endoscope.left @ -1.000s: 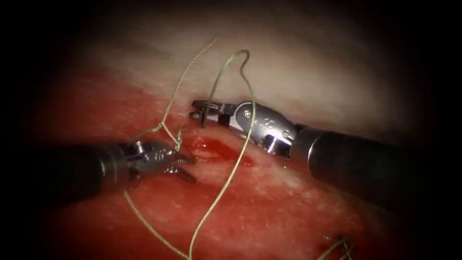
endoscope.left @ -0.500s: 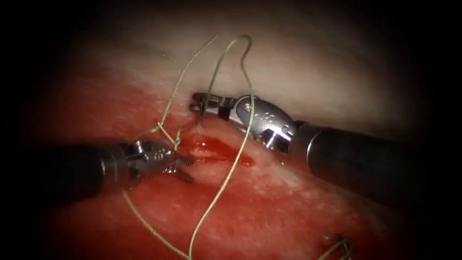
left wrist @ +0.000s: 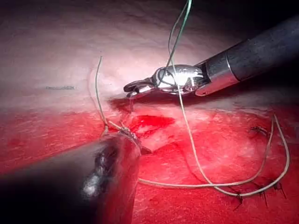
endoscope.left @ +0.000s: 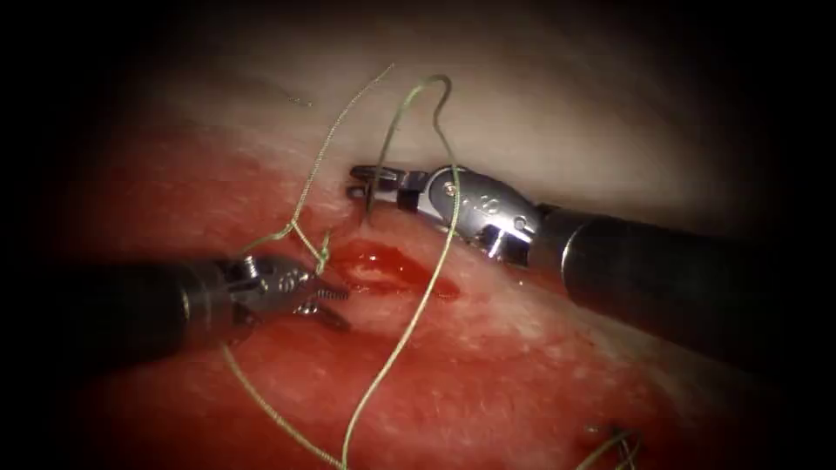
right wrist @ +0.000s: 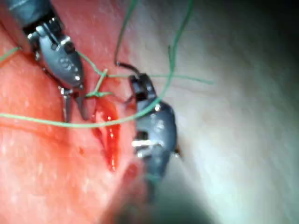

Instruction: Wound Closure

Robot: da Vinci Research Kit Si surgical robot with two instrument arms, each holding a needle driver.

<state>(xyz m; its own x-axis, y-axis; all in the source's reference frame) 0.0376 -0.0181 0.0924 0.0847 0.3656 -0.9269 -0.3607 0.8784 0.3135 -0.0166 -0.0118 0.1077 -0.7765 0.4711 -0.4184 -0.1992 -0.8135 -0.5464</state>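
My right tool [endoscope.left: 359, 183] comes in from the right, its jaws shut on the curved needle [endoscope.left: 369, 198] near mid-curve. The needle hangs tip-down over the cut's [endoscope.left: 387, 268] far edge near its left end; I cannot tell whether the tip touches the tissue. Thread [endoscope.left: 418, 305] rises from the needle in a loop, drapes over the right tool and trails across the tissue. My left tool [endoscope.left: 333, 305] lies left of the cut, jaws open and holding nothing, just below a knot [endoscope.left: 320, 257]. The right wrist view gives the needle [right wrist: 126, 66], the knot [right wrist: 100, 86] and the left tool [right wrist: 74, 106].
Red fluid pools in the cut [left wrist: 152, 122]. A thread tail [endoscope.left: 344, 122] runs up from the knot over pale tissue. Earlier dark stitches [left wrist: 254, 191] sit near the front right, with a thread loop [left wrist: 280, 158] beside them. The right tool's shaft [endoscope.left: 662, 278] crosses the right side.
My right tool has lifted slightly away from the cut with the needle in its jaws. The left tool has barely moved and stays open.
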